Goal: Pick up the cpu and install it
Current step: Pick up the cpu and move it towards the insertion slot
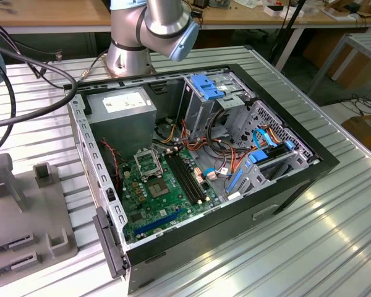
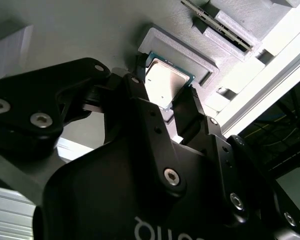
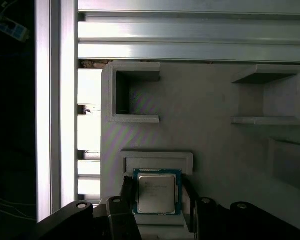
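Surface (image 1: 284,247): ribbed metal. It carries an open computer case (image 1: 318,164) and, just beside it on the exterior view's left, a grey fixture plate (image 1: 25,210).

Arm (image 1: 157,21): base stands at the case's far edge in the exterior view.

Inside the case: green motherboard (image 1: 173,204) lying flat, with a black metal-framed socket (image 1: 149,164) on it.

Pincer (image 3: 157,184): black, pointed at the fixture plate in both wrist views. It is set around the cpu (image 3: 156,193), one side of the pincer at each of two opposite edges. It is clamped on the chip.

The cpu sits directly between the pincer's tips. Its silver top faces the cameras and a thin green border shows around it. It is well apart from the socket.

Just beyond the pincer tips: the raised grey rim of a holder (image 3: 157,161), right against the cpu's far edge. Cannot tell whether the chip rests in the holder or is lifted off it.

Further beyond the tips: two walled pockets (image 3: 135,92) on the same plate.
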